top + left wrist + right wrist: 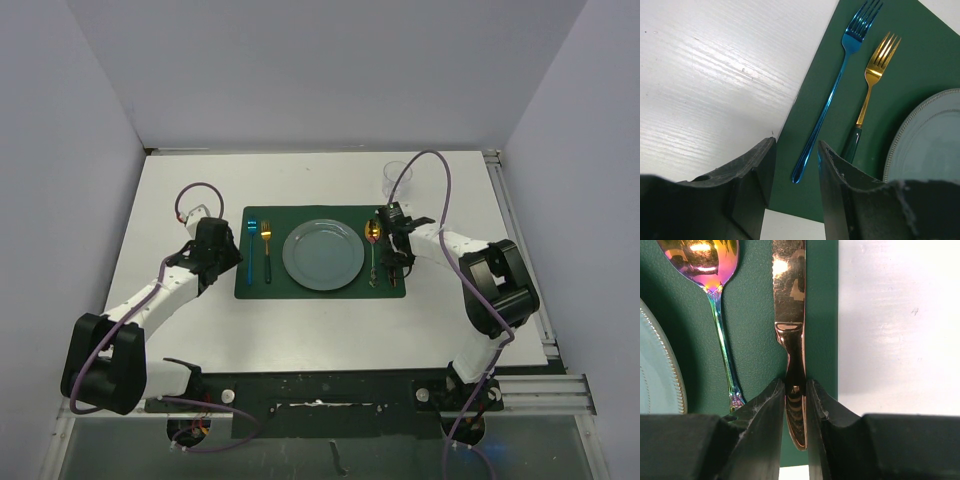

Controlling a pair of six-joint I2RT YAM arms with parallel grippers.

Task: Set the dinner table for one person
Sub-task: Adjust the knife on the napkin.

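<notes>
White dinner table (300, 335) laid with one green placemat (300, 292)

The dinner table fills the overhead view, with the placemat laid at its centre. A pale blue-grey plate (322, 255) is set in the middle of the mat. A blue fork (832, 90) and a gold fork (875, 70) are laid side by side to its left, an iridescent spoon (702, 255) and a copper-coloured knife (790, 300) to its right. The knife handle is pinched between the fingers of the right gripper (796, 385). The left gripper (796, 143) is held over the mat's left edge, fingers spread around nothing. A clear glass (397, 178) stands beyond the mat's far right corner.
</notes>
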